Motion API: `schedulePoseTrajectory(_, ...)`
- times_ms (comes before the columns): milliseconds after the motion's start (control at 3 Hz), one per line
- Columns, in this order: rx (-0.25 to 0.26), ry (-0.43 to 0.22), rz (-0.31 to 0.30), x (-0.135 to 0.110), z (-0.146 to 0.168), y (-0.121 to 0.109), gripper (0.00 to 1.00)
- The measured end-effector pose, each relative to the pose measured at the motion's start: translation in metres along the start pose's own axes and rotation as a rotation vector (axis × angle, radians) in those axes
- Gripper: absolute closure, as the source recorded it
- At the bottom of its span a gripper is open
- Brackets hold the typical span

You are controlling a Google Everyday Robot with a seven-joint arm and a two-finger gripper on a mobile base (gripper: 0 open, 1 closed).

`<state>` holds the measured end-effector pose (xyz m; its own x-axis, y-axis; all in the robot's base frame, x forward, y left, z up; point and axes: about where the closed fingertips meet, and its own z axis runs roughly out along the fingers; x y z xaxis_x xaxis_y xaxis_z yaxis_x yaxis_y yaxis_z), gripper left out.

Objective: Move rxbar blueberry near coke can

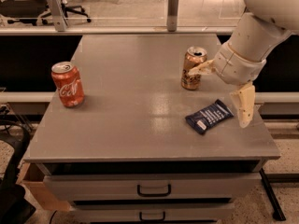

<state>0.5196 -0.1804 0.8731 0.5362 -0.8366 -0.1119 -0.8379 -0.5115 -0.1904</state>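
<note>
The rxbar blueberry (209,116) lies flat on the grey tabletop (135,101), right of centre near the front. The red coke can (68,84) stands upright at the table's left side, far from the bar. My gripper (217,98) hangs just above and right of the bar, open and empty. One finger (245,107) points down beside the bar's right end. The other finger (202,69) reaches left towards a gold can.
A gold-orange can (193,68) stands upright just behind the bar, close to my upper finger. The table's right edge (261,125) is close to my gripper. Drawers (154,189) sit below the front edge. A rail with posts (173,3) runs behind.
</note>
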Motion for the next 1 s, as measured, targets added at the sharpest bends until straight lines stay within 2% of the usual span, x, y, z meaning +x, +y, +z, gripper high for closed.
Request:
schedulePoseTrajectory(333, 0.011, -0.002, -0.026, 0.003, 0.003, -0.012, 0.0)
schedulePoseTrajectory(1000, -0.046, -0.027, -0.044, -0.001, 0.025, -0.014, 0.0)
